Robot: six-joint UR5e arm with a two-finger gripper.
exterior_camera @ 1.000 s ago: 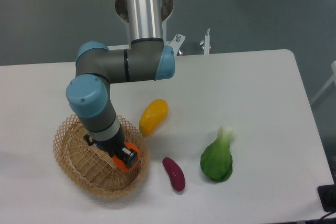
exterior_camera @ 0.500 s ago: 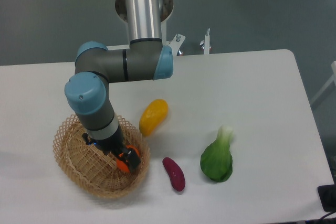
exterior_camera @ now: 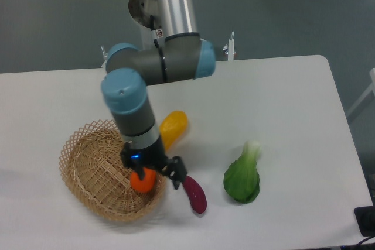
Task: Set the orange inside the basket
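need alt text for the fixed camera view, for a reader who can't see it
An orange lies inside a wicker basket on a white table, with the robot arm's open gripper just above it, by the basket's right rim. To the right lie a yellow fruit, a purple vegetable and a leafy green.
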